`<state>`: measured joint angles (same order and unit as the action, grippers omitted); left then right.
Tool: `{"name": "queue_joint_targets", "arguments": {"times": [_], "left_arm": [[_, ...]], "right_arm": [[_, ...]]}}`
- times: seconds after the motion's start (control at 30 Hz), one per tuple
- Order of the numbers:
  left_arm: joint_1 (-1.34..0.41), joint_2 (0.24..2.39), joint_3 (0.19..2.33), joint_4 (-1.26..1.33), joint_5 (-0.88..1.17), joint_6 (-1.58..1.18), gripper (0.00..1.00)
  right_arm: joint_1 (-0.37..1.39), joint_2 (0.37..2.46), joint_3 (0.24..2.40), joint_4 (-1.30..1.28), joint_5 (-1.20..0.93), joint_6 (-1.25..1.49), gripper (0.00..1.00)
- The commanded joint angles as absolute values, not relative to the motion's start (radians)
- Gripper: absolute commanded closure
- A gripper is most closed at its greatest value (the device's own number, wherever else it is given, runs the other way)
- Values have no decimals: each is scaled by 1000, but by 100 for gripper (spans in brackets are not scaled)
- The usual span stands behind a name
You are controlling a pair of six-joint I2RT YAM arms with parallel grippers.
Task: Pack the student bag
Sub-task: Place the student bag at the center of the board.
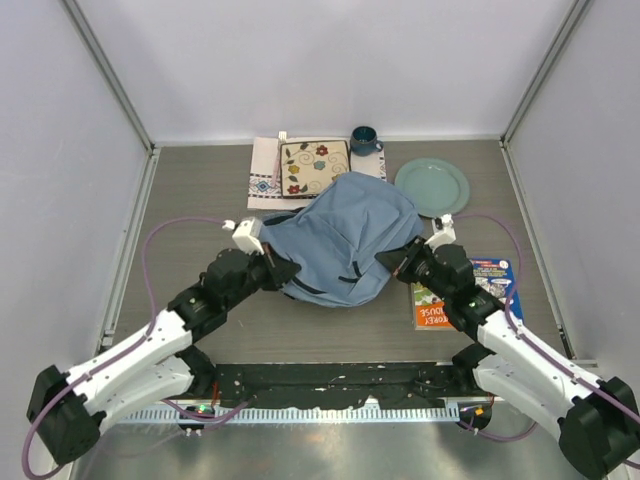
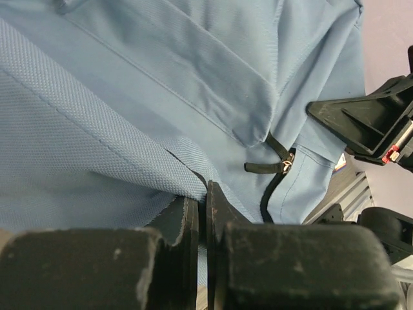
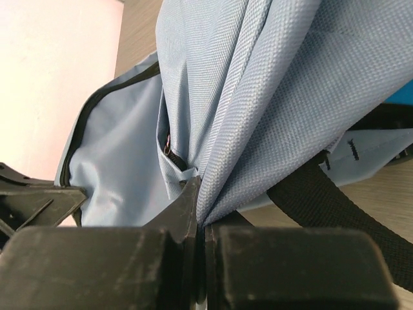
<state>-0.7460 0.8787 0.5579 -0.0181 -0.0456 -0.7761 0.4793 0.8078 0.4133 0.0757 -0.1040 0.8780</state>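
Observation:
The student bag (image 1: 340, 238) is a light-blue fabric backpack held up by both grippers over the middle of the table. My left gripper (image 1: 280, 268) is shut on a fold of its fabric at its left edge; the pinched fold shows in the left wrist view (image 2: 187, 177). My right gripper (image 1: 400, 262) is shut on a fold of the bag at its right edge; the pinched fabric shows in the right wrist view (image 3: 219, 194). A black strap (image 3: 322, 200) hangs beside it. The open zipper line (image 3: 80, 135) and the inner lining show in the right wrist view.
A colourful book (image 1: 470, 290) lies right of the bag, partly under my right arm. A green plate (image 1: 432, 186), a dark blue mug (image 1: 364, 139) and a flowered square dish (image 1: 314, 166) on a white patterned cloth (image 1: 264, 180) sit behind the bag.

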Motion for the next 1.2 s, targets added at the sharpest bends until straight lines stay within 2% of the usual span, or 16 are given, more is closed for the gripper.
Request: {"name": "queue_joint_targets", "arguments": {"times": [0.0, 0.13, 0.2, 0.23, 0.27, 0.37, 0.53, 0.7, 0.83, 1.0, 1.07, 1.17], "left_arm": [[-750, 726, 468, -113, -136, -845, 93], [-749, 608, 400, -213, -163, -971, 61], [-749, 550, 376, -297, -156, -1017, 51], [-749, 529, 367, -325, -153, -1041, 41], [-749, 508, 344, -346, -149, -1086, 39], [-750, 419, 292, -428, -127, -1173, 30], [-749, 250, 255, -599, -138, -1261, 20], [-749, 176, 258, -797, -224, -1315, 19], [-749, 241, 265, -795, -264, -1302, 29], [-749, 470, 317, -695, -313, -1218, 36], [-749, 541, 362, -683, -337, -1177, 47], [-749, 652, 432, -684, -394, -1122, 51]], "right_arm": [[597, 779, 344, 173, -115, 949, 99], [725, 793, 279, 183, -34, 988, 94], [761, 793, 247, 178, -5, 1002, 72], [773, 790, 239, 167, -5, 1005, 63], [787, 782, 224, 155, 30, 1008, 50], [788, 735, 216, 82, 83, 996, 34], [787, 634, 259, -124, 214, 951, 22], [787, 632, 298, -187, 318, 950, 13], [787, 713, 302, -135, 295, 986, 12], [787, 810, 287, -29, 233, 1046, 12], [788, 818, 262, 55, 213, 1058, 12], [787, 824, 241, 100, 193, 1088, 14]]}}
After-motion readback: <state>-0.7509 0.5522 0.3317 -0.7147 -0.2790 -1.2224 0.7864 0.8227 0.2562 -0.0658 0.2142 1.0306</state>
